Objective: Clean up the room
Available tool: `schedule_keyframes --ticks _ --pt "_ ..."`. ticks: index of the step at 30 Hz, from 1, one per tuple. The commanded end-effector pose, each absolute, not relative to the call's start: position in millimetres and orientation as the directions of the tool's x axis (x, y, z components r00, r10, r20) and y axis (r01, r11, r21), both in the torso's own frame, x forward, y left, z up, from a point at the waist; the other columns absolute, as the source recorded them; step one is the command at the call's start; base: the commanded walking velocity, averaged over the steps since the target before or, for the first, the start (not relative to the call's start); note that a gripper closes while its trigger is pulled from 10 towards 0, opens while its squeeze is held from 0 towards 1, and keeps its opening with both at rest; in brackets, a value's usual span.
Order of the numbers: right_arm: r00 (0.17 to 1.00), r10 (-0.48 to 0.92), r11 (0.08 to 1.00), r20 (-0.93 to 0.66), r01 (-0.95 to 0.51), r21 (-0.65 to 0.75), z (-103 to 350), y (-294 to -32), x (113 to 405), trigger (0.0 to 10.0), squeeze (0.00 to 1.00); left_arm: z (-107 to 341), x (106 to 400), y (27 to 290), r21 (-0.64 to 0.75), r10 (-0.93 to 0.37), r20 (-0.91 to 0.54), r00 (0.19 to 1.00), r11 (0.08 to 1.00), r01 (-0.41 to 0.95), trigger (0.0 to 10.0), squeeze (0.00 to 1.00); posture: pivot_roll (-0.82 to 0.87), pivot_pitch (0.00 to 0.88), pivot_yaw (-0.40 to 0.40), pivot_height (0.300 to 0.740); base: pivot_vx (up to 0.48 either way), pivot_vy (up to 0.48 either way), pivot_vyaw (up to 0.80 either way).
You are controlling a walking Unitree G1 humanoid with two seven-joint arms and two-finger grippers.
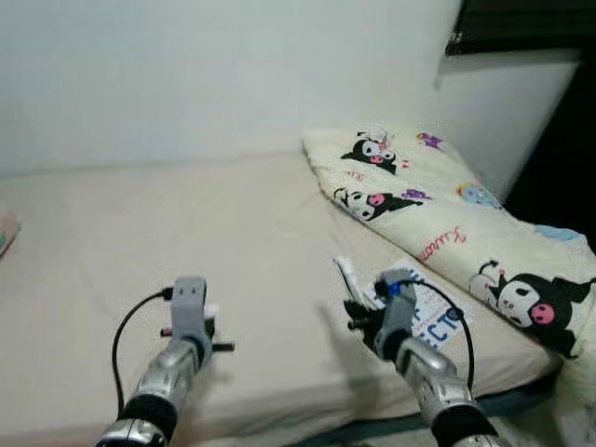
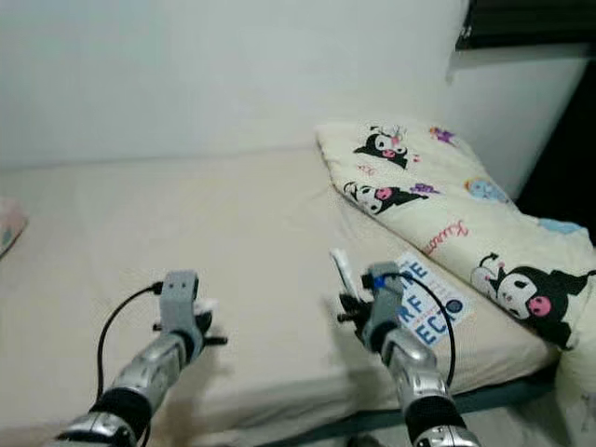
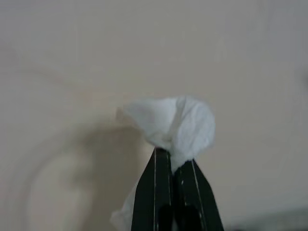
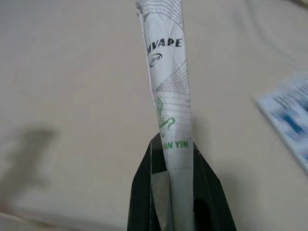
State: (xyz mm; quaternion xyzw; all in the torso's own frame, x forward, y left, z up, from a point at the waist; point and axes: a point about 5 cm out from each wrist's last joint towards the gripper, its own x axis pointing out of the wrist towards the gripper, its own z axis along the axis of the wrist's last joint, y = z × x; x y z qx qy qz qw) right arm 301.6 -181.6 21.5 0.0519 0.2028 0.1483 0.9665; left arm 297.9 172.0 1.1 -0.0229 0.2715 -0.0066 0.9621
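My left gripper point(image 3: 173, 161) is shut on a crumpled white tissue point(image 3: 175, 122), held a little above the cream bed sheet point(image 1: 186, 233); in the left eye view that gripper point(image 1: 200, 321) hangs over the bed's front left. My right gripper point(image 4: 173, 144) is shut on a flattened white packet point(image 4: 168, 82) with black and green print. In the left eye view the packet point(image 1: 346, 277) sticks up from the right gripper point(image 1: 358, 307) over the bed's front right.
A folded cream blanket point(image 1: 447, 223) with cartoon figures lies along the bed's right side. A white and blue printed sheet point(image 1: 438, 317) lies flat just right of my right gripper. A white wall point(image 1: 214, 74) backs the bed. The bed's front edge point(image 1: 354, 410) is near my arms.
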Motion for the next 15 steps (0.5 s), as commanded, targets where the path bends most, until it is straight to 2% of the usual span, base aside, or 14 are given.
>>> schedule_keyframes --ticks 1,2,3,6,8,10,11,15 --pt "0.828 0.222 0.975 -0.514 -0.194 0.109 -10 -195 274 0.0 0.0 -33 262 187 0.019 0.019 -0.651 0.759 1.0 -0.008 10.0 0.0 0.08 0.0 -0.005 0.691 0.0 0.0 0.0" --pt "0.807 0.196 0.98 -0.557 -0.176 0.091 -19 -199 265 0.0 0.0 -41 252 189 0.032 0.028 -0.682 0.731 0.999 -0.008 10.0 0.0 0.08 0.0 -0.005 0.696 0.0 0.0 0.0" --pt "0.738 0.152 0.987 -0.658 -0.148 0.062 -39 -205 243 10.0 0.0 -53 235 192 0.044 0.037 -0.73 0.682 0.999 -0.007 10.0 0.0 0.07 0.0 -0.004 0.696 0.0 0.0 0.0" --pt "0.571 0.031 0.999 -0.82 -0.05 0.003 -74 -222 187 10.0 0.0 -77 195 200 0.066 0.05 -0.827 0.56 0.998 0.007 10.0 0.0 0.07 0.0 -0.005 0.696 0.0 0.0 0.46" --pt "0.51 -0.019 1.0 -0.86 -0.003 -0.024 -84 -228 164 10.0 0.0 -84 180 203 0.073 0.056 -0.854 0.517 0.997 0.012 10.0 0.0 0.06 0.0 -0.002 0.696 0.0 0.0 0.79" --pt "0.486 -0.034 0.999 -0.873 0.014 -0.031 -88 -230 154 10.0 0.0 -86 176 204 0.076 0.058 -0.861 0.506 0.997 0.015 10.0 0.0 0.06 0.0 -0.002 0.696 0.0 0.0 0.79" --pt "0.449 -0.053 0.998 -0.892 0.042 -0.038 -95 -234 133 10.0 0.0 -89 167 205 0.073 0.052 -0.87 0.491 0.997 0.025 10.0 0.0 0.06 0.0 -0.006 0.696 0.0 0.0 0.79" --pt "0.446 -0.056 0.998 -0.893 0.06 -0.033 -97 -236 125 10.0 0.0 -91 163 204 0.067 0.041 -0.877 0.48 0.997 0.037 10.0 0.0 0.06 0.0 -0.009 0.696 0.0 0.0 0.79"
